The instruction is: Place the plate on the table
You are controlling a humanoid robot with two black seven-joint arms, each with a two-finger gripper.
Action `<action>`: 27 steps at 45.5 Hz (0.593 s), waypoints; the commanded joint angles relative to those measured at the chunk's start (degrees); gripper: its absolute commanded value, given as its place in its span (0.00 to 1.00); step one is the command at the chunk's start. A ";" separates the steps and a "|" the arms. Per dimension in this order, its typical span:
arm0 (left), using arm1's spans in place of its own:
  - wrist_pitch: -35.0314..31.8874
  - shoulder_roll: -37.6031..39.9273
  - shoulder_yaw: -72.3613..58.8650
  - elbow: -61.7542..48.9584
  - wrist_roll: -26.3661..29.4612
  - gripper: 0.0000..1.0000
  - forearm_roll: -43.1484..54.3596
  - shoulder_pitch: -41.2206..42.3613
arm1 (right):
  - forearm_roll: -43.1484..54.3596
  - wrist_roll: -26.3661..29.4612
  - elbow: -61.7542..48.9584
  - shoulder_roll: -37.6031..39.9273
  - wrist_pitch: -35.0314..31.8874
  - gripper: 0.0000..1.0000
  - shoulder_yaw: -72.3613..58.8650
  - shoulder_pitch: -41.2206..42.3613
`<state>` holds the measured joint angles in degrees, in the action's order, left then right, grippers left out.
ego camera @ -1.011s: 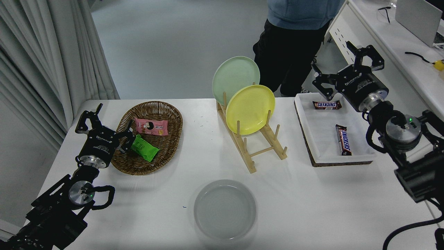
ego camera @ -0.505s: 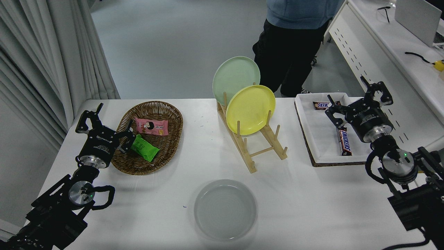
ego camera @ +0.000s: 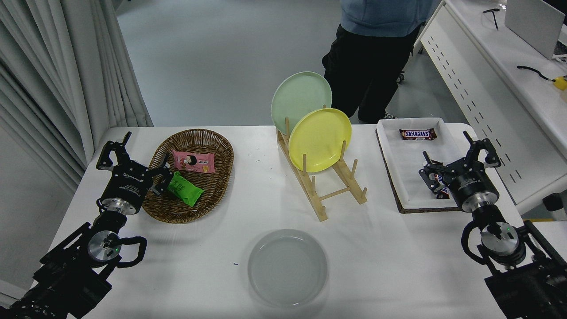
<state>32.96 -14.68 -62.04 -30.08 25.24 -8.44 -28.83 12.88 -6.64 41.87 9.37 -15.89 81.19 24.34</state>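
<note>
The light grey plate (ego camera: 287, 267) lies flat on the white table (ego camera: 390, 248), near its front edge at the middle. My right gripper (ego camera: 458, 164) is open and empty at the right, over the near right part of the white tray, far from the plate. My left gripper (ego camera: 133, 155) is parked at the lower left, open and empty, beside the wicker basket.
A wooden rack (ego camera: 328, 186) holds a yellow plate (ego camera: 320, 139) and a pale green plate (ego camera: 301, 96) upright. A wicker basket (ego camera: 219, 164) holds snack packets. A white tray (ego camera: 409, 173) holds two chocolate bars. A person (ego camera: 376, 40) stands at the far side.
My right arm has drawn back toward the camera and lowered, from above the tray's far edge to its near right side. The grey plate has not moved.
</note>
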 commanded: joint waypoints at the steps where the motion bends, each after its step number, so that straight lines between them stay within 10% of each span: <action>1: 0.00 0.00 -0.01 0.02 -0.01 1.00 0.00 0.00 | 0.48 -1.01 -3.55 -1.72 -2.57 1.00 0.29 -0.26; 27: 0.00 0.00 -0.01 0.02 -0.01 1.00 0.00 0.00 | -0.23 -1.01 -5.40 -2.51 -3.36 1.00 -3.75 1.15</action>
<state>32.96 -14.68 -62.05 -30.08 25.26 -8.44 -28.83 13.19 -7.59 36.66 7.04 -18.66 79.73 24.72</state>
